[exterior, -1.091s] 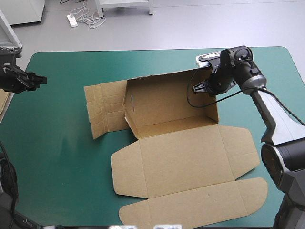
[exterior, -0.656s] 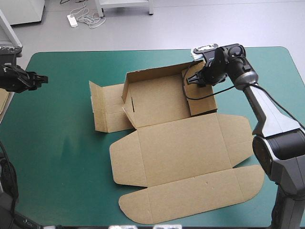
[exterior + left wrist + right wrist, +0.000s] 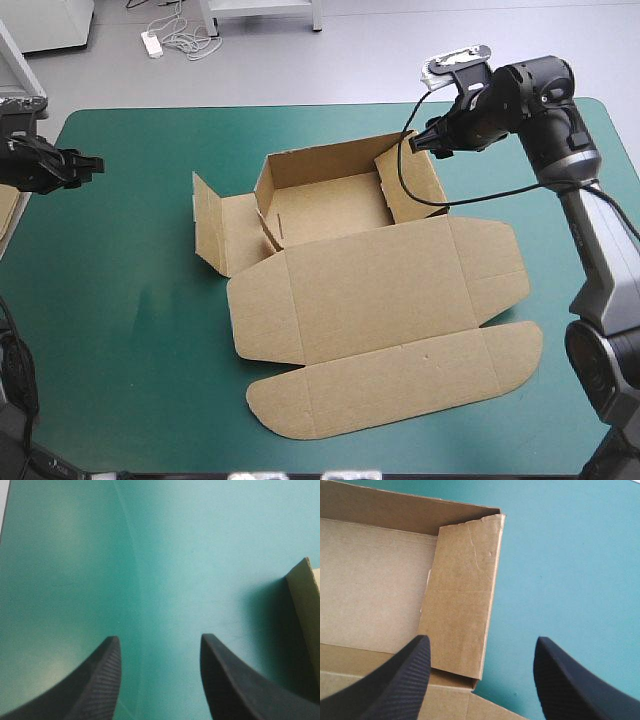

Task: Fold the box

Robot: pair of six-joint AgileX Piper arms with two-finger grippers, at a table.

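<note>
Near the middle of the table (image 3: pixel 130 300), a little toward its far edge, the box (image 3: pixel 330 205) stands as an open tray, with the lid (image 3: pixel 370 290) flat toward the near edge. The right gripper (image 3: pixel 425 143) hovers above the tray's far right corner, its jaws apart and holding nothing; the right wall (image 3: pixel 462 595) under it stands upright. The left gripper (image 3: pixel 88 165) is at the table's left edge, also open and empty, well apart from the box. The tray's long axis runs left to right, and its left side flap (image 3: pixel 215 230) is spread toward the left edge, not tucked. I judge the right wall comes next, and the right arm is nearer to it.
</note>
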